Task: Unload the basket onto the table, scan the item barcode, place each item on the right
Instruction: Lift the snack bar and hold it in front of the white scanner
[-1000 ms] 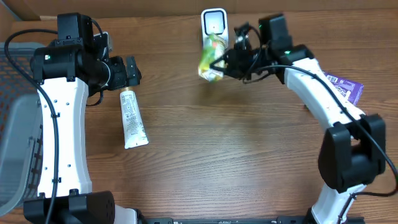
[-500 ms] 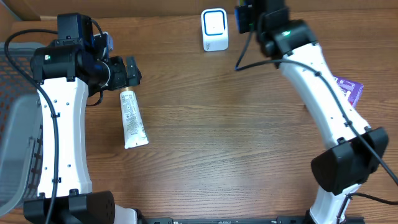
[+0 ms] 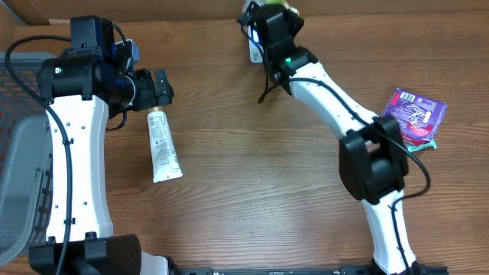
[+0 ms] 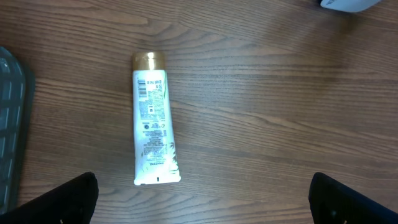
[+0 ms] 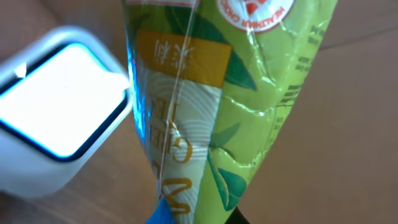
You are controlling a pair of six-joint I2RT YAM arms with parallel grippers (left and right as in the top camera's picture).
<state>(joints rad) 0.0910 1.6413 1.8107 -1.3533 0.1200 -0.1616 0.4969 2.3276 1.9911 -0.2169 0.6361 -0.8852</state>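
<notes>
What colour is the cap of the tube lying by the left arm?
The cap is gold; the left wrist view shows it best.

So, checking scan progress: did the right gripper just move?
Yes: the right gripper, shut on the green packet, went from in front of the scanner to over it.

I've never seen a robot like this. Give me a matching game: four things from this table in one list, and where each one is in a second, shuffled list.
Things:
1. white tube with gold cap
2. green packet
3. purple packet
4. white scanner

Places:
A. pinched in the shut right gripper
B. flat on the table, on the right arm's side
C. lying below the open left gripper, untouched
D. standing at the table's far edge, window lit

Pairs: 1-C, 2-A, 3-B, 4-D
</notes>
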